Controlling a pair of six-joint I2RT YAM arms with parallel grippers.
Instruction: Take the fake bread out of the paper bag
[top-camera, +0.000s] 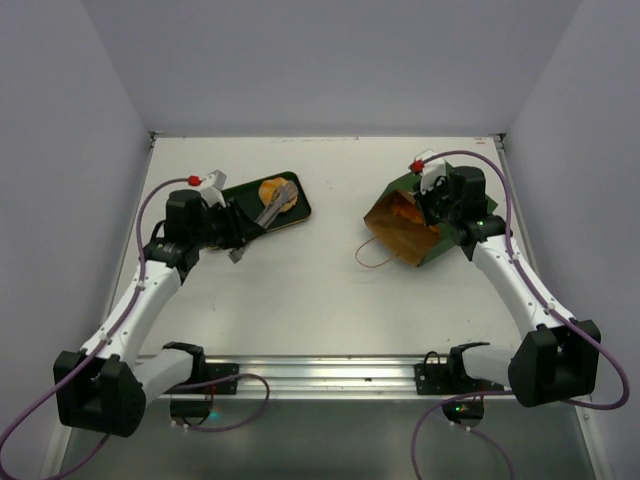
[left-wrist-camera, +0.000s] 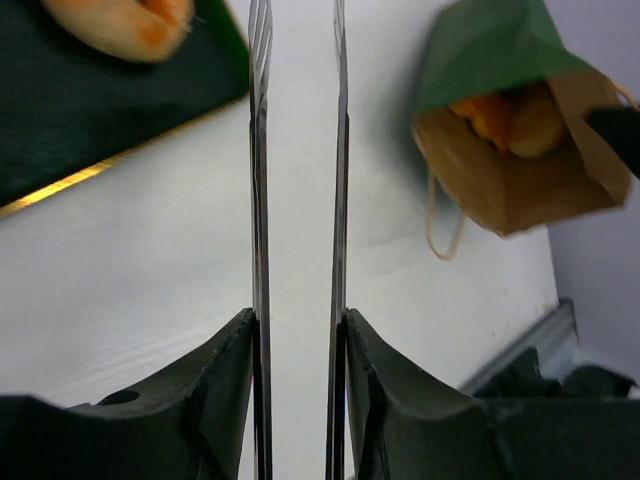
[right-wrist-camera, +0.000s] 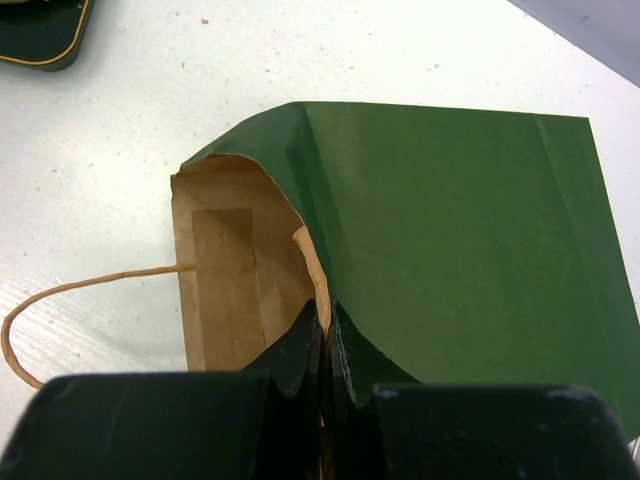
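The paper bag (right-wrist-camera: 450, 220) lies on its side on the white table (right-wrist-camera: 200, 80), its dark green outer face spread to the right and its mouth gaping left, showing the brown inside. The right gripper (right-wrist-camera: 327, 325) comes in from the near side of the bag with its two dark fingers pressed together at the bag's rim, seemingly pinching the paper edge between them, though the contact line is partly hidden. A thin twine handle (right-wrist-camera: 60, 295) loops out left of the bag's mouth onto the table, and well beyond the bag's mouth sits the corner of a dark tray (right-wrist-camera: 40, 35) with a gold edge.
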